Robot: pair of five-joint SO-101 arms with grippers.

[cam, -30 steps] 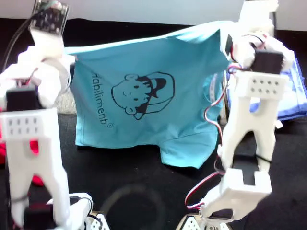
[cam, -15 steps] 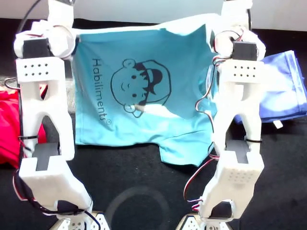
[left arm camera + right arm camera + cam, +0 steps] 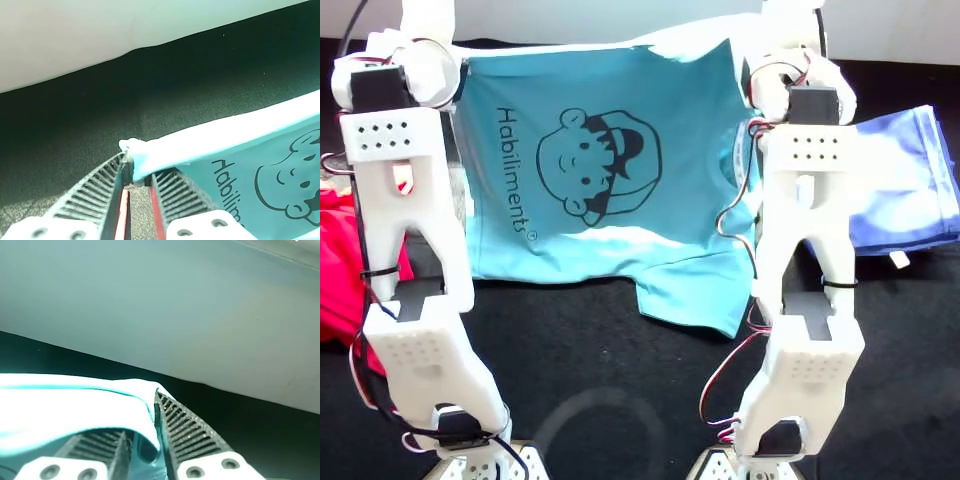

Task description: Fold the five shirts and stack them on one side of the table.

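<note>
A teal shirt (image 3: 590, 180) with a printed cartoon face is stretched between my two arms near the table's far edge, its lower hem trailing on the black table (image 3: 570, 370). My left gripper (image 3: 134, 165) is shut on one far corner of the teal shirt (image 3: 240, 145). My right gripper (image 3: 150, 427) is shut on the other far corner of the teal shirt (image 3: 70, 400). In the high view the left arm (image 3: 400, 190) stands at the shirt's left and the right arm (image 3: 805, 200) at its right.
A blue shirt (image 3: 905, 190) lies folded at the right side of the table. A red shirt (image 3: 335, 270) lies bunched at the left edge. A pale wall (image 3: 160, 305) rises behind the table's far edge. The near middle of the table is bare black cloth.
Both arms have stretched toward the far edge, carrying the teal shirt with them. The shirt is held less wide than before, and its print now lies straighter.
</note>
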